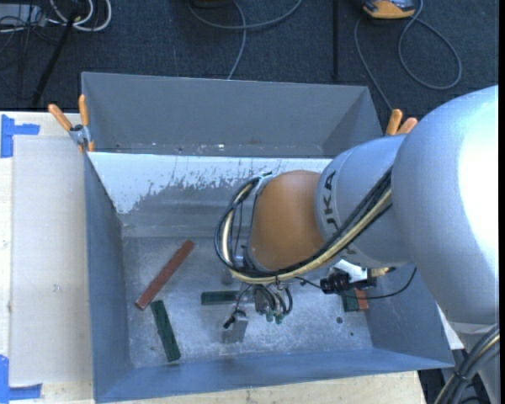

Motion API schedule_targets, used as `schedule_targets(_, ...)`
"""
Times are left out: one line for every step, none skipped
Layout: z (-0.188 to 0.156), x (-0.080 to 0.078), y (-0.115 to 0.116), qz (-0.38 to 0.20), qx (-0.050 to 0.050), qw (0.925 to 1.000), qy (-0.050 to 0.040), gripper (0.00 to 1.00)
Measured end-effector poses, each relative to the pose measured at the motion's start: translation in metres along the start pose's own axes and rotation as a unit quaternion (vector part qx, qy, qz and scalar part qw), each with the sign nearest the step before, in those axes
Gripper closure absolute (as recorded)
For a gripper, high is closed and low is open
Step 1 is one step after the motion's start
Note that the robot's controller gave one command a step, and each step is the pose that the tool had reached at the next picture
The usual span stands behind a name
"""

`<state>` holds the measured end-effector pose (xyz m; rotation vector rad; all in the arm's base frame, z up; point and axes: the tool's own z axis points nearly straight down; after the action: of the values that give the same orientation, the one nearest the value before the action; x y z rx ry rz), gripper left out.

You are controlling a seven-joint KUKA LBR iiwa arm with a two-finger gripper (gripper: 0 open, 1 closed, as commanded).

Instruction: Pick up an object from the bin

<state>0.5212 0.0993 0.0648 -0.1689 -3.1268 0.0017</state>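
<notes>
Going straight down on the small dark green bar [218,297] looks best for the gripper [238,319]; I can't see if it's spread or squeezed.

in bin [101,251] | slat [166,273] left | bar [164,331] in front of it | pincer [236,323] right of both

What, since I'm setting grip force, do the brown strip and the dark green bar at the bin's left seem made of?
Brown strip: likely wood, matte; flat, straight-edged, reddish-brown, no shine. Dark green bar: perhaps painted wood or plastic, dull; even colour, rigid straight shape. Neither is certain.
</notes>
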Motion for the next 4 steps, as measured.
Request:
schedule_targets(-0.036,0.003,0.007,-0.023,-0.001,0.9997,-0.0055,0.0)
schedule_targets(-0.052,-0.008,0.004,-0.021,-0.001,0.9998,-0.006,0.0)
schedule_targets(-0.003,0.007,0.0,0.03,0.0,0.9995,-0.0019,0.0)
schedule_targets(-0.002,0.007,0.0,0.032,-0.001,0.9995,-0.004,0.0)
